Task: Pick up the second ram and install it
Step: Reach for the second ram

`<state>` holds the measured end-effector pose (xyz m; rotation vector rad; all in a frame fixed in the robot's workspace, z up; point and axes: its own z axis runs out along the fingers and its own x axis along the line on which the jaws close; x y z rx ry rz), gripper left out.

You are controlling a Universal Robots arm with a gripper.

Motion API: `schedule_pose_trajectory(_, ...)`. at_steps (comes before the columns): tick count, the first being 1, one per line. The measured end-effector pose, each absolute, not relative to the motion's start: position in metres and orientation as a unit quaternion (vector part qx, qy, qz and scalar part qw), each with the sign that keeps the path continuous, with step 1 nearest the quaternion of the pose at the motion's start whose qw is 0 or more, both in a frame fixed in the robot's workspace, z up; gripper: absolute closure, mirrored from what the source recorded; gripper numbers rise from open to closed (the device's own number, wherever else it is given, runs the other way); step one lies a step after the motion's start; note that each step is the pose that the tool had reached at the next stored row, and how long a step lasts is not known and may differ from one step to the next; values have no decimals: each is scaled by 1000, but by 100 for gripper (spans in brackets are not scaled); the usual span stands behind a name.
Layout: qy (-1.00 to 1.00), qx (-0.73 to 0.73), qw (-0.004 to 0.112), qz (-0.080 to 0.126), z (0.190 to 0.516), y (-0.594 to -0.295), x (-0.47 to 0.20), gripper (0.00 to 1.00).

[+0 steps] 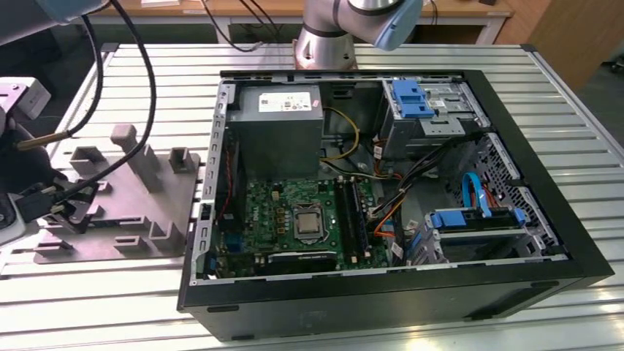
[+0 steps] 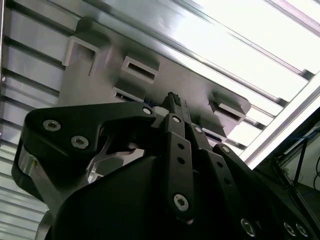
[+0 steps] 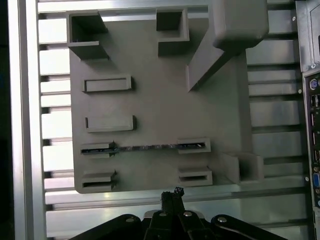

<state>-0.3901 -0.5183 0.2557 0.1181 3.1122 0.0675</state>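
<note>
One-armed, hovers with black pincer [image 3: 171, 194] pinched closed and empty, just short of thin near-black memory stick [image 3: 145, 147] lying crosswise in grey plastic fixture [image 3: 160, 100].

A robotics workshop: a slatted aluminium table [image 1: 98, 314]; an opened computer case [image 1: 390, 296]; a grey fixture [image 1: 156, 197]; a robot arm [image 1: 326, 44].

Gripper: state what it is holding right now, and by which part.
Nothing is held. The gripper is apart from the second ram, which lies across a pair of slots in the grey fixture.
</note>
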Motion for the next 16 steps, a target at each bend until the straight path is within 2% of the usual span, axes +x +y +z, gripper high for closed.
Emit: schedule_pose_trajectory(16, 999, 37, 13, 16, 234, -491, -397, 89)
